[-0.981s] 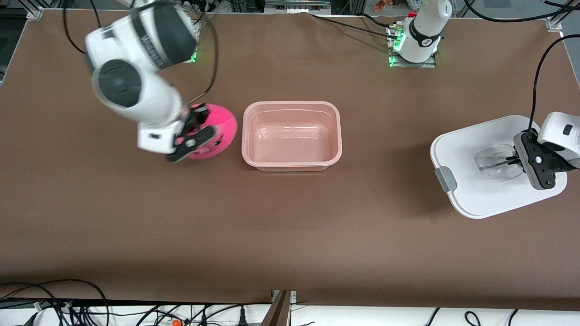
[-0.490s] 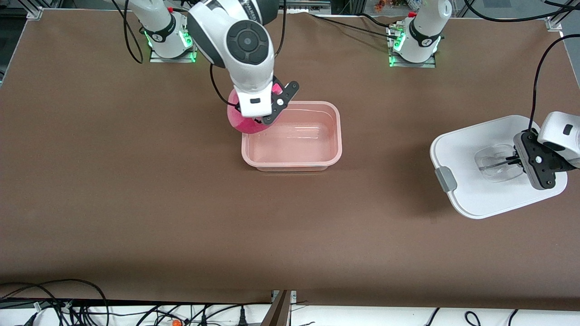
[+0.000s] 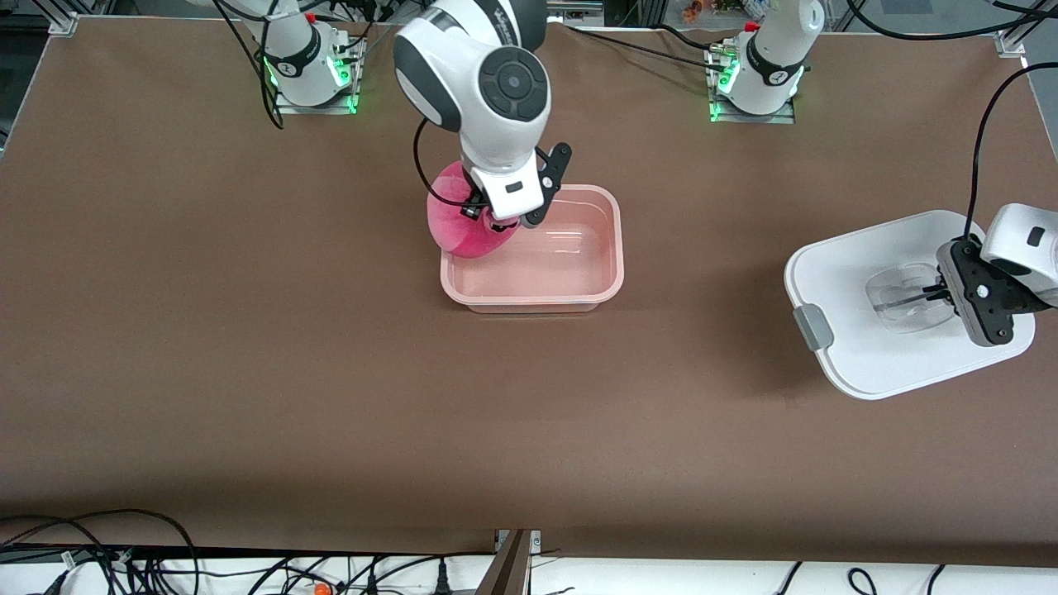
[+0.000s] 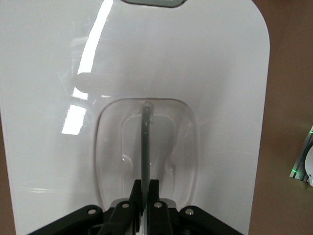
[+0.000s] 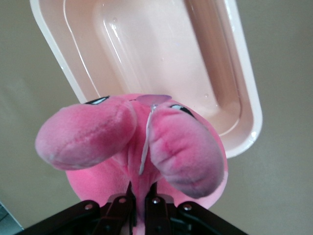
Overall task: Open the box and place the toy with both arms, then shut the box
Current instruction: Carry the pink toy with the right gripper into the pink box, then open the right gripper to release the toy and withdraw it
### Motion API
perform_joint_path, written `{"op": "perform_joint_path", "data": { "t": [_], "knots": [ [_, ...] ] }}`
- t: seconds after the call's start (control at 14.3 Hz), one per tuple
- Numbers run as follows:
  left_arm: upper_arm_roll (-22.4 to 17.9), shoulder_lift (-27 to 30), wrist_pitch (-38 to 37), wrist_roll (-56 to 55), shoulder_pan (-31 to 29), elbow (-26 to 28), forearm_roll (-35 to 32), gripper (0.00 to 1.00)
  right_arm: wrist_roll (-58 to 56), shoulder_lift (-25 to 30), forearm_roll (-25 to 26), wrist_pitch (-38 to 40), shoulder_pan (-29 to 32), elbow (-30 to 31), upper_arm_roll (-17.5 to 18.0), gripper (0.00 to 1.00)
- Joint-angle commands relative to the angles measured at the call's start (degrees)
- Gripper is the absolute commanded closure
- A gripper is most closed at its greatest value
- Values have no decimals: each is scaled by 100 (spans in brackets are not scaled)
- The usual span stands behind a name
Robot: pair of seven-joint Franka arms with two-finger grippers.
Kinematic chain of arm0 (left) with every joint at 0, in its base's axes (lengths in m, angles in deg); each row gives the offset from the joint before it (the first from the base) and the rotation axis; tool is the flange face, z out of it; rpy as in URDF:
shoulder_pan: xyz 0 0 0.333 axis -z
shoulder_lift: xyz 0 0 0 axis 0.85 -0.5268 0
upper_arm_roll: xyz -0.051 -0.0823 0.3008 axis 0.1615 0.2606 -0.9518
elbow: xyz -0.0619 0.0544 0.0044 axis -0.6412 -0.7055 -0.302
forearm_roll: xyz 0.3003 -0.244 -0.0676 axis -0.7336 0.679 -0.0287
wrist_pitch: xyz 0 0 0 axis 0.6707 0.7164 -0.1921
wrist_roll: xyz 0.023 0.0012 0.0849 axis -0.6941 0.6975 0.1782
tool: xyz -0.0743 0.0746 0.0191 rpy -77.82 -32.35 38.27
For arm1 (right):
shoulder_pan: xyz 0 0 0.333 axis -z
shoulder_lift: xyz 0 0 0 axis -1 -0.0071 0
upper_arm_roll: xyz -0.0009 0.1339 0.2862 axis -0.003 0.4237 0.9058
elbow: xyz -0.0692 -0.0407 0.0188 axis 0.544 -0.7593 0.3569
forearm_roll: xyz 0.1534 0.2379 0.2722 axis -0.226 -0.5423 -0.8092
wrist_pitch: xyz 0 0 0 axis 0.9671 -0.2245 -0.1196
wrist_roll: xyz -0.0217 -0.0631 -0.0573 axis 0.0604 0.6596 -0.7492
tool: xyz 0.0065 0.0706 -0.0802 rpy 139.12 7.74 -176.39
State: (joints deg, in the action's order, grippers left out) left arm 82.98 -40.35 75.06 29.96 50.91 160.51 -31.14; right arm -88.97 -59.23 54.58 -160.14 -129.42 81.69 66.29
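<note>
The box (image 3: 617, 248) is a pale pink tub standing open mid-table, with nothing inside; its rim (image 5: 247, 83) shows in the right wrist view. My right gripper (image 3: 489, 220) is shut on the hot-pink plush toy (image 3: 459, 221), pinching a fold of it (image 5: 142, 166), and holds it over the box's end toward the right arm. The white lid (image 3: 876, 364) with a grey clip (image 3: 812, 326) is off the box, over the table toward the left arm's end. My left gripper (image 3: 932, 292) is shut on the lid's clear handle (image 4: 145, 142), fingertips (image 4: 145, 188) clamping it.
Both arm bases (image 3: 310, 74) (image 3: 752, 83) glow green along the table's edge farthest from the front camera. Loose cables (image 3: 124, 554) lie below the table's nearest edge. Brown table surface (image 3: 529, 413) stretches between the box and the lid.
The right arm carried the toy from beside the box to over the box's end. The left gripper and lid have not moved.
</note>
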Motion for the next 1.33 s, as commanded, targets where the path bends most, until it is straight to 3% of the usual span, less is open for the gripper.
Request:
{"op": "perform_joint_path", "data": {
  "t": [0.0,0.35,1.05,1.26],
  "knots": [
    [-7,17,-115,123,9,-107,28,100,-60,-344,127,-143,-139,-285,-62,100],
    [-7,26,-115,132,9,-107,28,100,-52,-810,417,-697,-280,-294,-88,100],
    [-15,26,-115,150,71,-107,37,100,299,-828,452,-1119,-271,-416,-255,100],
    [-15,26,-115,158,62,-99,37,100,422,-1056,574,-1234,-446,-382,-247,100]
  ]
}}
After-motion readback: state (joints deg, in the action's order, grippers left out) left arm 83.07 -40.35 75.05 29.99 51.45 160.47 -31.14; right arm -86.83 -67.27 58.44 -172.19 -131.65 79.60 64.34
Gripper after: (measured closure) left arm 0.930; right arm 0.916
